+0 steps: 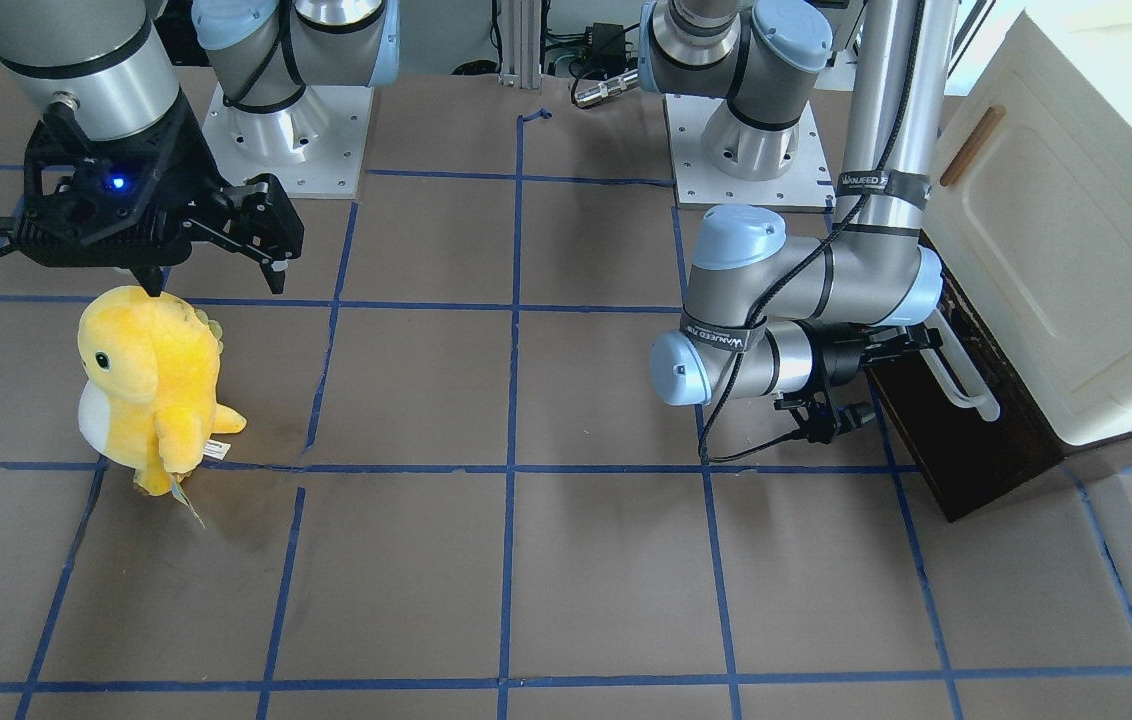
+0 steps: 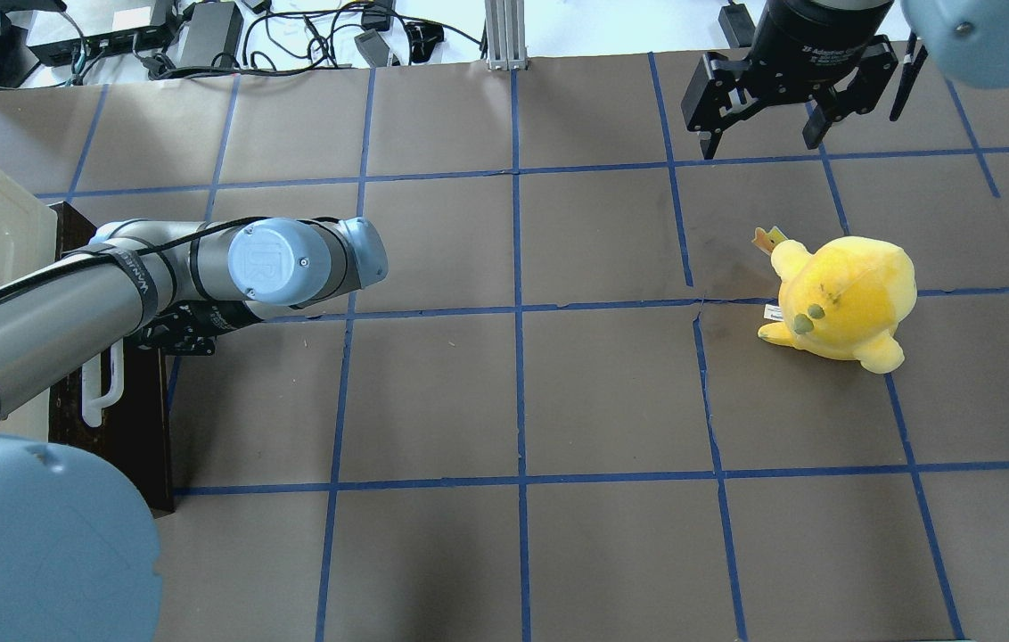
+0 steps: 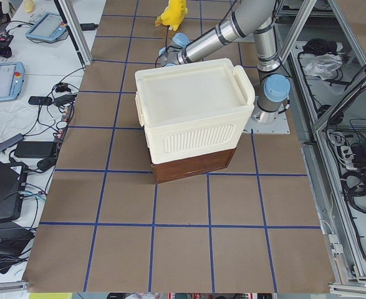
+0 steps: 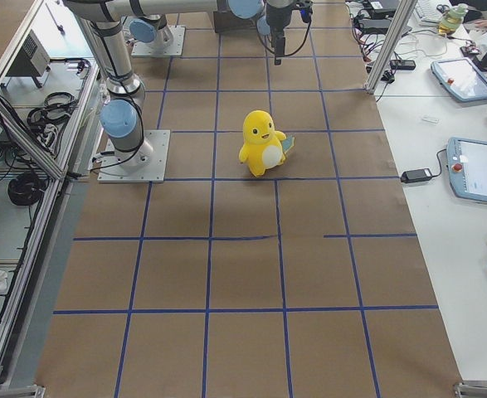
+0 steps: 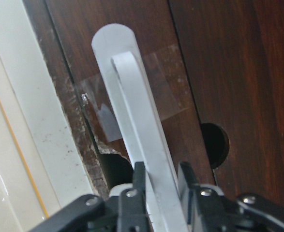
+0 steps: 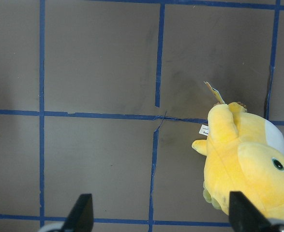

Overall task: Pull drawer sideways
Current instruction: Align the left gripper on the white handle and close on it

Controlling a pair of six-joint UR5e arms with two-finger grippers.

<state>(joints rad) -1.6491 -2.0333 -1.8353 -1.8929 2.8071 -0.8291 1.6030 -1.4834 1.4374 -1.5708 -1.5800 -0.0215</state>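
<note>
The drawer has a dark brown wooden front and a long white bar handle, and sits under the cream cabinet. My left gripper is shut on the white handle, with a finger on either side of the bar. It also shows in the front view and the overhead view. No cream interior shows, so the drawer looks closed or barely out. My right gripper hangs open and empty, far from the drawer and above the table near the plush.
A yellow plush toy stands on the brown, blue-taped table, just below my right gripper. It also shows in the right wrist view. The cabinet stands at the table's end on my left. Both arm bases are bolted along the robot's side.
</note>
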